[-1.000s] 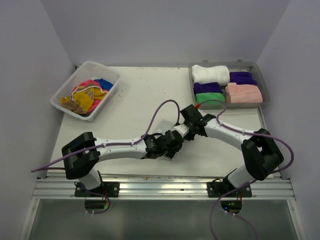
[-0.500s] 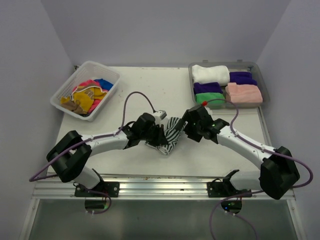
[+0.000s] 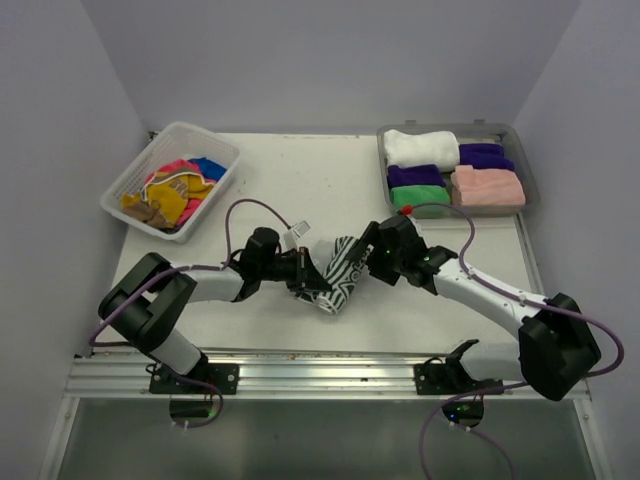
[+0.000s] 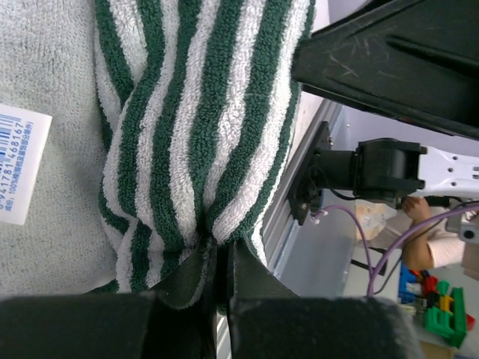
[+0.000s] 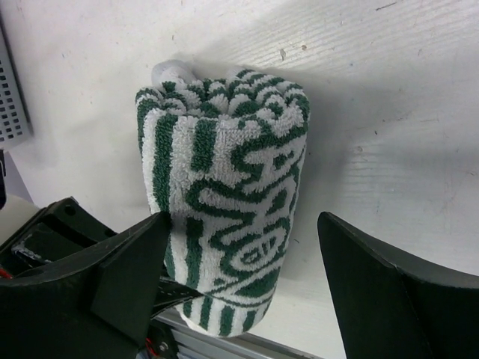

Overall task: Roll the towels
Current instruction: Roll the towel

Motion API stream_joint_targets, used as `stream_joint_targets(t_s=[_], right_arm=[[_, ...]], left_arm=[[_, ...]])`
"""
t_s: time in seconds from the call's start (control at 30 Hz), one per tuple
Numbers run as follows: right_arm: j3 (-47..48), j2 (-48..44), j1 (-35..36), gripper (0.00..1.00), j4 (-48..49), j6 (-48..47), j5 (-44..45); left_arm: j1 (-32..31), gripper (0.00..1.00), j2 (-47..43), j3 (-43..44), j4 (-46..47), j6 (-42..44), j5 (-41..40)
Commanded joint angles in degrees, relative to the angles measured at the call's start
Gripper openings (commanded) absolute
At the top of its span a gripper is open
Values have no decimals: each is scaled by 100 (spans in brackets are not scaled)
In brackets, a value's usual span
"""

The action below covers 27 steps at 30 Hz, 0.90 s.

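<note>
A striped towel [image 3: 340, 272], dark green and white, lies rolled up on the table between my two grippers. My left gripper [image 3: 312, 277] is at its left side; in the left wrist view the gripper [image 4: 219, 250] is shut on a pinch of the towel [image 4: 194, 112] at its edge. My right gripper [image 3: 374, 262] is at its right side. In the right wrist view the gripper [image 5: 241, 218] is open and straddles the roll [image 5: 224, 194], with its left finger against the cloth. Rolled towels, white [image 3: 420, 148], purple [image 3: 483, 153], green [image 3: 418, 196] and pink [image 3: 487, 187], lie in the tray.
A white lattice basket [image 3: 113, 198] at the back left holds loose towels, yellow, pink and blue [image 3: 175, 185]. The grey tray [image 3: 530, 193] stands at the back right. The table's front rail [image 3: 330, 375] runs close below the roll. A white label [image 4: 19, 164] shows on the cloth.
My left arm has drawn back to the left, uncovering the striped roll. My right gripper has shifted slightly and now sits against the roll's right side.
</note>
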Motion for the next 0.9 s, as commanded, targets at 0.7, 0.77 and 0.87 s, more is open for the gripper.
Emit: stream_joint_targets(t_s=[0.7, 0.77, 0.87], right_arm=[[691, 1953, 141, 14, -150, 201, 130], [744, 1953, 150, 9, -272, 210, 148], [832, 1954, 150, 5, -492, 263, 218]], left_arm=[[308, 45, -299, 370, -1559, 937, 162], [308, 53, -702, 668, -2462, 1395, -339], [299, 64, -1169, 1020, -3413, 1740, -998]])
